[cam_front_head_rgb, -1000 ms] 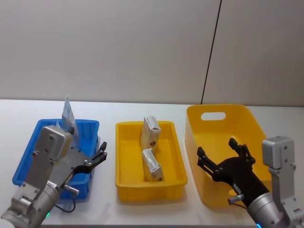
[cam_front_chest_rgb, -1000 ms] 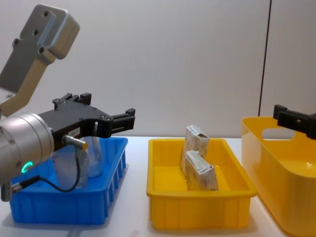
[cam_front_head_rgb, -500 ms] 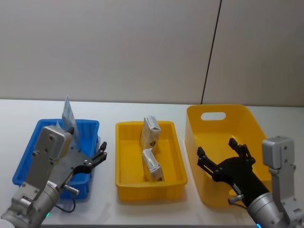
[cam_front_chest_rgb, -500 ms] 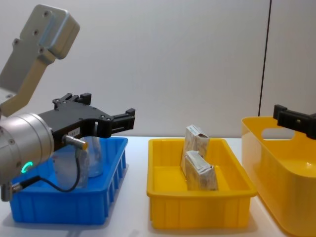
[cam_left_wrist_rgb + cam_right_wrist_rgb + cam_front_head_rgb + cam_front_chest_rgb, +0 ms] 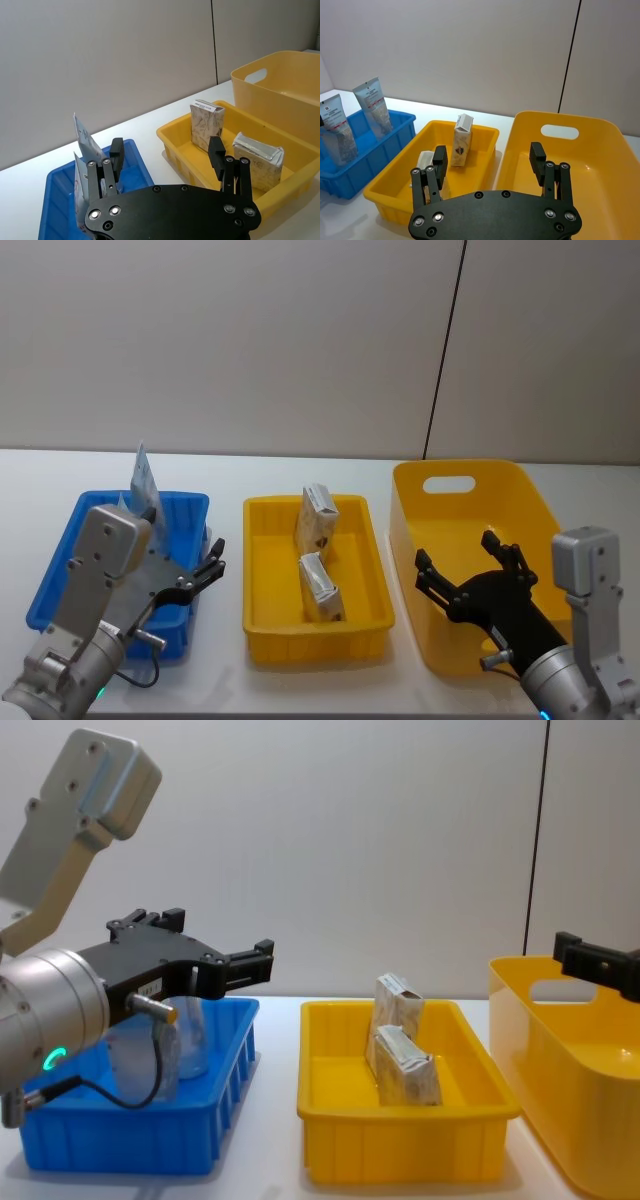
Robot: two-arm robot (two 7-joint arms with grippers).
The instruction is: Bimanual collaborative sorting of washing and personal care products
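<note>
No change since the earlier frames. Two cartons [image 5: 319, 518] sit in the small bin [image 5: 262, 625], one upright behind, one leaning in front. Tubes [image 5: 144, 478] stand in the blue bin [image 5: 60, 558] left of it. The left end effector [image 5: 212, 562] hangs open and empty over that blue bin. The right end effector [image 5: 455, 558] hangs open and empty over the large bin [image 5: 450, 466] right of the small bin.

Place: I am working in what is looking like a test lab.
Walls: plain grey panels [image 5: 250, 340] are facing me, a dark seam [image 5: 445, 350] running between them.
Bench: a white table [image 5: 300, 470] is carrying a blue bin [image 5: 62, 550] and yellow bins [image 5: 268, 570].
</note>
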